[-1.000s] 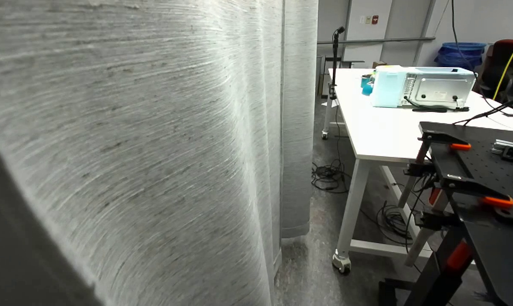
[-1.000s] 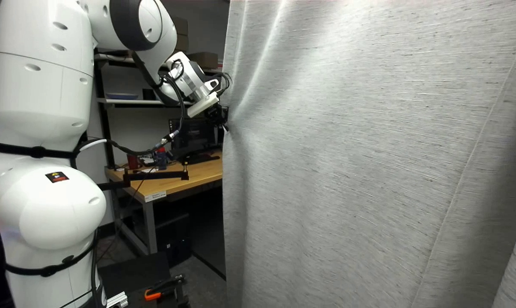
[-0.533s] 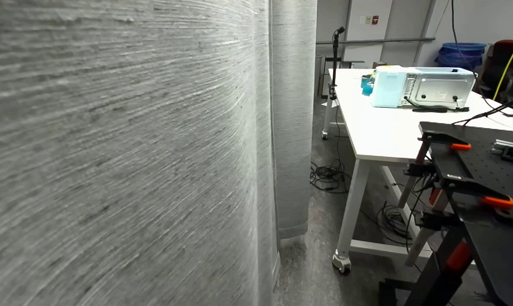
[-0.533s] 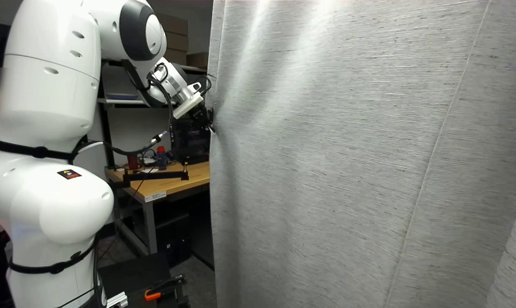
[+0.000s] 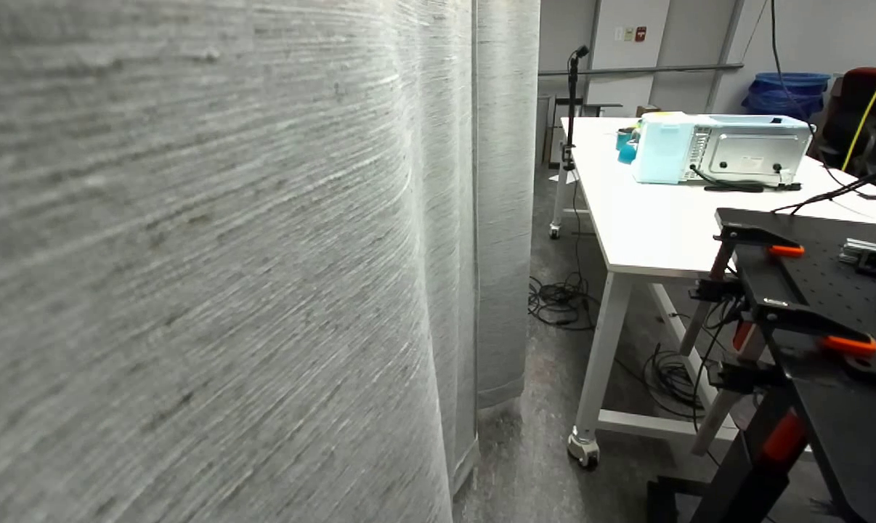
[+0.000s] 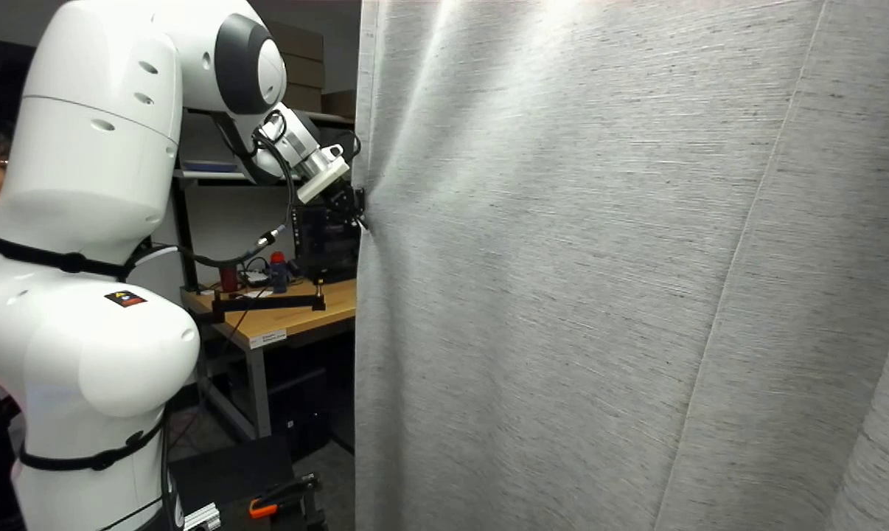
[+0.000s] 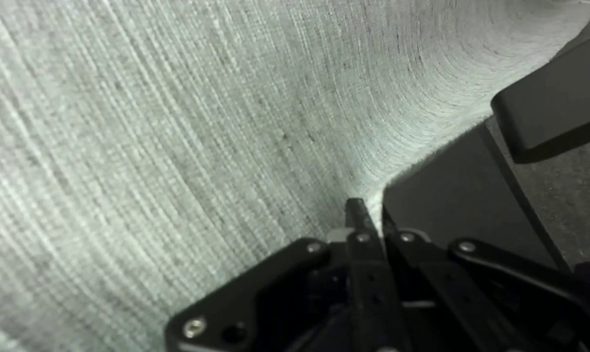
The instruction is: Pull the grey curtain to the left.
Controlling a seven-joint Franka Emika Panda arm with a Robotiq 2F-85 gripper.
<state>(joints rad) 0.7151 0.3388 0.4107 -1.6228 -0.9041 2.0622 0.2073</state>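
Curtain [image 6: 555,287]: hanging tall, its free edge falling right of the near corner of the desk [image 6: 304,318] in an exterior view, its folds standing apart from the left edge of the table [image 5: 652,225]. Claw [image 7: 374,215]: clenching that free edge. Step, seemingly: pulling; the next move is probably calling for a firm grip and a steady leftward draw. Wrist view: showing the pinch closely, which an exterior view is giving only small, beside the arm [image 6: 102,166]. Table's near corner: showing in an exterior view that is holding no claw.
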